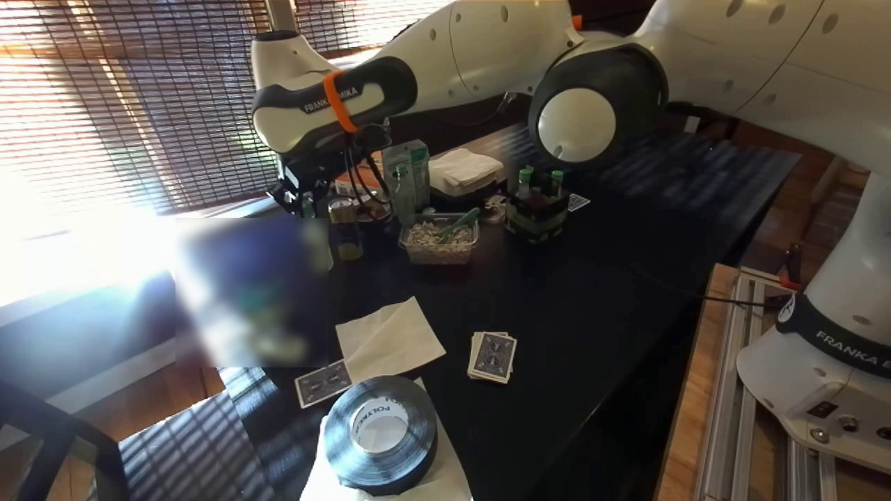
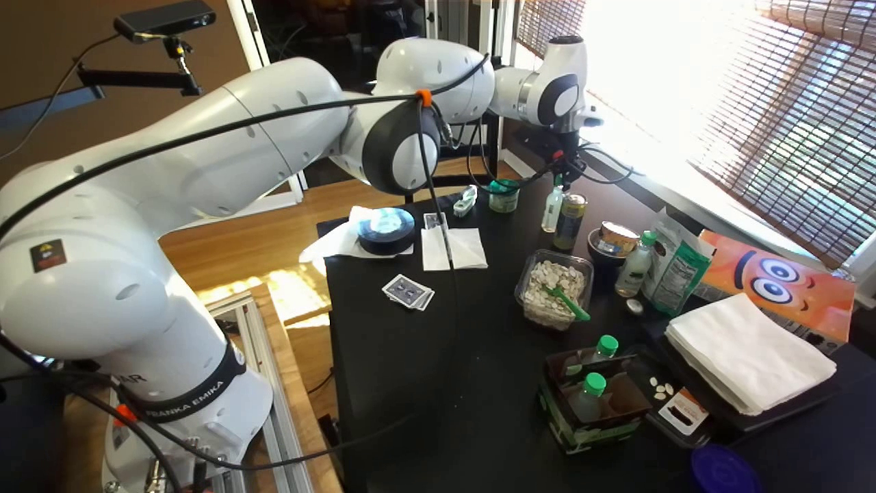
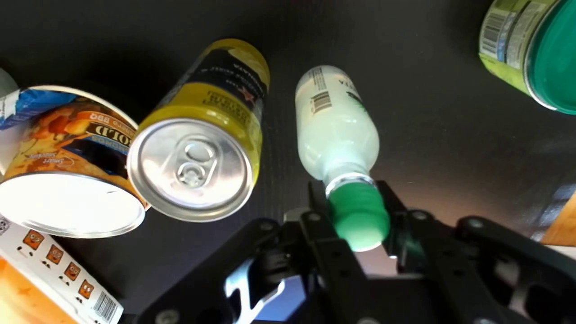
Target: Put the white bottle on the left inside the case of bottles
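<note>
The white bottle (image 3: 335, 121) has a green cap and stands upright next to a yellow can. In an exterior view the white bottle (image 2: 552, 211) is under my gripper (image 2: 565, 177); I cannot tell whether its base is off the table. In the wrist view my gripper (image 3: 350, 193) has its fingers against both sides of the green cap. The case of bottles (image 2: 602, 435) is a low dark-green carton with two green-capped bottles visible and open compartments. The case (image 1: 536, 221) also shows in an exterior view, far from my gripper. A blurred patch partly hides the white bottle there.
The yellow can (image 3: 198, 157) is close beside the white bottle. A green-lidded tub (image 2: 504, 196), a clear food box (image 2: 523, 301), another green-capped bottle (image 2: 635, 267), a green pouch (image 2: 677, 274) and stacked napkins (image 2: 749, 352) stand around the table. Cards (image 2: 408, 291) lie flat.
</note>
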Controlling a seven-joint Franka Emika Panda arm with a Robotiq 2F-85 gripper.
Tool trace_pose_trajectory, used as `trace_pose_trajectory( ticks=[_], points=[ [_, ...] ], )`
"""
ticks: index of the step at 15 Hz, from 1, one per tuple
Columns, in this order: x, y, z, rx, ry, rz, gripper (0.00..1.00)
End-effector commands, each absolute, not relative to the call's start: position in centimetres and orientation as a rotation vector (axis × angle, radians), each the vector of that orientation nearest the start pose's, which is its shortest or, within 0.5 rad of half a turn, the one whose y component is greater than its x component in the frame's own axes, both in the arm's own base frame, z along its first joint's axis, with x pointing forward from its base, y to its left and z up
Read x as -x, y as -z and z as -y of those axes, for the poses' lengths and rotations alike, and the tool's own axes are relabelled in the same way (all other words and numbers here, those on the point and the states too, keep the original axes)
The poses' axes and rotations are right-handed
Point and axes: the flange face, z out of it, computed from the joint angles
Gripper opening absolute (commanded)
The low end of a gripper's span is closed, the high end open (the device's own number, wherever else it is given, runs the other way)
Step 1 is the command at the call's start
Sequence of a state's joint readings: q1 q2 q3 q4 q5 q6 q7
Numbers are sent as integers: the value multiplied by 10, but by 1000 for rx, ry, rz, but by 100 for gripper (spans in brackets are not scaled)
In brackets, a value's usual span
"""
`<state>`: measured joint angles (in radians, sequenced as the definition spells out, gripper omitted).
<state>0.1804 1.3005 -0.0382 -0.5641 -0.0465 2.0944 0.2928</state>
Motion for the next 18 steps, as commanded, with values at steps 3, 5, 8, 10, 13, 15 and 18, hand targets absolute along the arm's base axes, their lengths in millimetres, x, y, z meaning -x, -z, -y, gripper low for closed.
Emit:
trace_pose_trajectory(
  ticks=[3, 5, 8, 10, 13, 15, 18],
  points=[
    [-818, -226, -135, 3148, 395, -179, 7],
    [-818, -239, -140, 3131, 398, -173, 7],
    [-818, -275, -150, 3107, 425, -132, 7],
    [-816, -302, -156, 3089, 425, -108, 7],
    [-810, -345, -164, 3067, 402, -84, 7],
    [-805, -374, -169, 3042, 399, -77, 7],
    [-798, -405, -170, 3065, 407, -188, 7]
  ],
)
